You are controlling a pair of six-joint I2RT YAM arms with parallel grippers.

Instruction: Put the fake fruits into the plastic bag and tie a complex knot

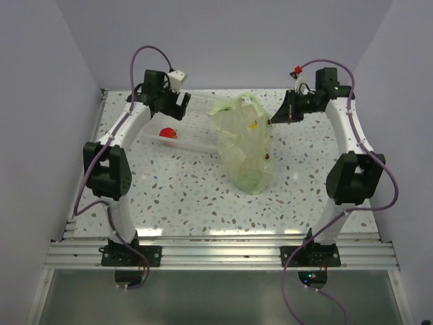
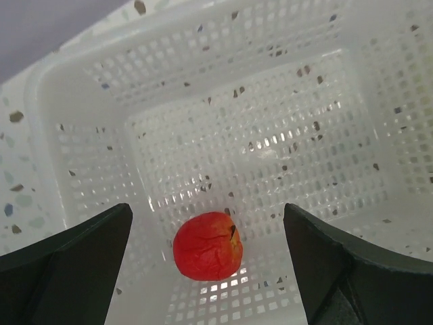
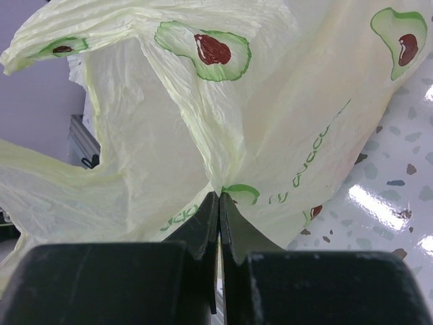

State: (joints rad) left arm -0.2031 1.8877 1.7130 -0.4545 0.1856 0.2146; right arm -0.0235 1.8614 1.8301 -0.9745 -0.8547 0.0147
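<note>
The red round fruit lies on the floor of the white basket, centred between your left tool's fingers, which stand wide apart around nothing. It is round, so no long axis governs the approach, and the left arm is nearer. Your right tool is clamped on the plastic bag, which stands on the desk.

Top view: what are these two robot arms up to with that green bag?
The right gripper is shut on the plastic bag, pinching a fold and holding it up on the table. The left gripper hangs wide open over the white basket, right above a small red fruit lying in it. The fruit is not yet grasped.
</note>
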